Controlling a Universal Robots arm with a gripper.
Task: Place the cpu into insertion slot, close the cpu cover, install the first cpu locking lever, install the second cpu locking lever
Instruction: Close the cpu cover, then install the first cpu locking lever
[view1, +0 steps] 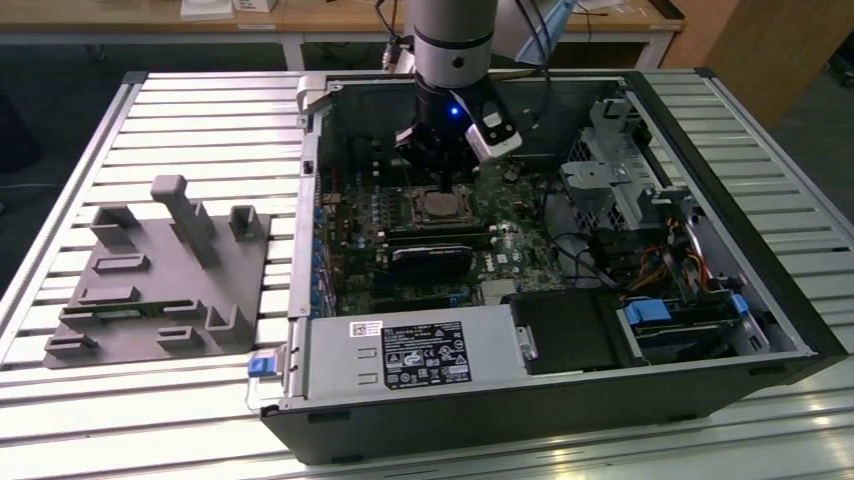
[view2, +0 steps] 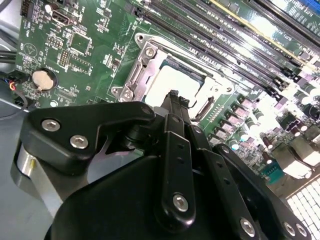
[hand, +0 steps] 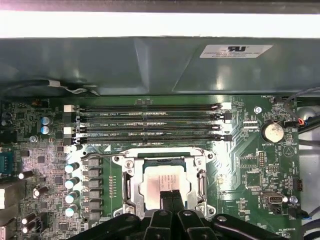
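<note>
Two fingers are pressed together, nothing pinched; the claw is held straight over the cpu, which is seen lying flat in the slot, just beneath the tips.

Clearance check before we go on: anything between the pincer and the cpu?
Nothing visible. The pincer hangs just over the cpu, which lies in the insertion slot with its pale top bare. The memory slots lie beside the socket, out of the path.
</note>
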